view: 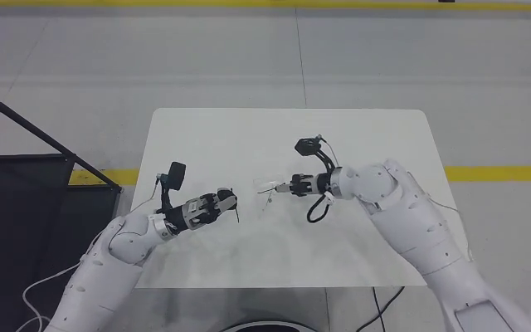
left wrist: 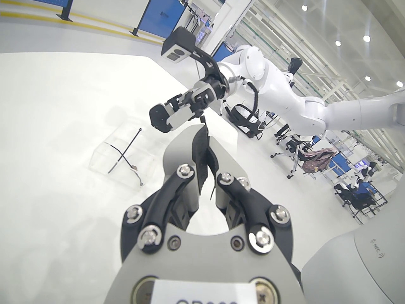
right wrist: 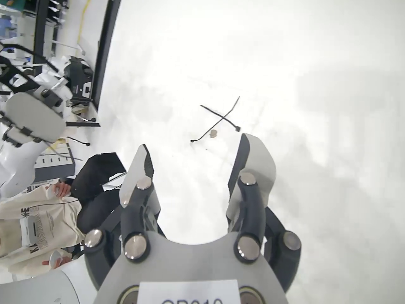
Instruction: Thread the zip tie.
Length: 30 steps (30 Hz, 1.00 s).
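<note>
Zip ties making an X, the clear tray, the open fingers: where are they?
Crossed zip ties [right wrist: 224, 119]: right wrist view, where they cross.
Clear tray [left wrist: 102, 145]: left wrist view, its rim.
Right fingers [right wrist: 254, 159]: right wrist view, one finger's grey shell.

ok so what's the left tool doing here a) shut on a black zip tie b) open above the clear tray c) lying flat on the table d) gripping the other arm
a: in the left wrist view the left tool is pinched shut on a thin black zip tie, whose strand sticks out past the grip.
</note>
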### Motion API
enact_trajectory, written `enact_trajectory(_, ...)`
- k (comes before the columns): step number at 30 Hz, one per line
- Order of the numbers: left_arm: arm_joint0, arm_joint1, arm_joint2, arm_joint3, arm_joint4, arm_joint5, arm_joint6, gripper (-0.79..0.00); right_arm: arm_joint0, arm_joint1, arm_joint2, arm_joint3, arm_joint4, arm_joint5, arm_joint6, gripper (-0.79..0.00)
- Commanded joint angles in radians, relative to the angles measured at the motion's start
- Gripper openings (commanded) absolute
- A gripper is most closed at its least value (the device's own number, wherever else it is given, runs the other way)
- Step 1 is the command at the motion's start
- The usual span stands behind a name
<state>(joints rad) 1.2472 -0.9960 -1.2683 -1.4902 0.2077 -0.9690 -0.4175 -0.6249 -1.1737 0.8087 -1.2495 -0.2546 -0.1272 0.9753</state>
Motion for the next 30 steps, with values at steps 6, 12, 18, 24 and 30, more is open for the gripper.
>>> enact_trajectory(6, 0.000, 0.000, 0.000, 0.000, 0.000, 0.000, 0.000, -0.785, 0.046, -0.026, -0.043, 0.063, -0.031, 0.047, -0.019, -0.354)
enact_trajectory(12, 0.000, 0.000, 0.000, 0.000, 0.000, 0.000, 0.000, -0.785, 0.070, -0.045, -0.068, 0.102, -0.036, 0.054, -0.016, -0.428)
enact_trajectory(18, 0.000, 0.000, 0.000, 0.000, 0.000, 0.000, 0.000, -0.785, 0.089, -0.062, -0.084, 0.139, -0.038, 0.057, -0.021, -0.462)
enact_trajectory(24, 0.000, 0.000, 0.000, 0.000, 0.000, 0.000, 0.000, -0.785, 0.104, -0.075, -0.092, 0.172, -0.038, 0.054, -0.022, -0.505)
enact_trajectory(30, 0.000, 0.000, 0.000, 0.000, 0.000, 0.000, 0.000, -0.785, 0.114, -0.088, -0.100, 0.190, -0.041, 0.053, -0.023, -0.588)
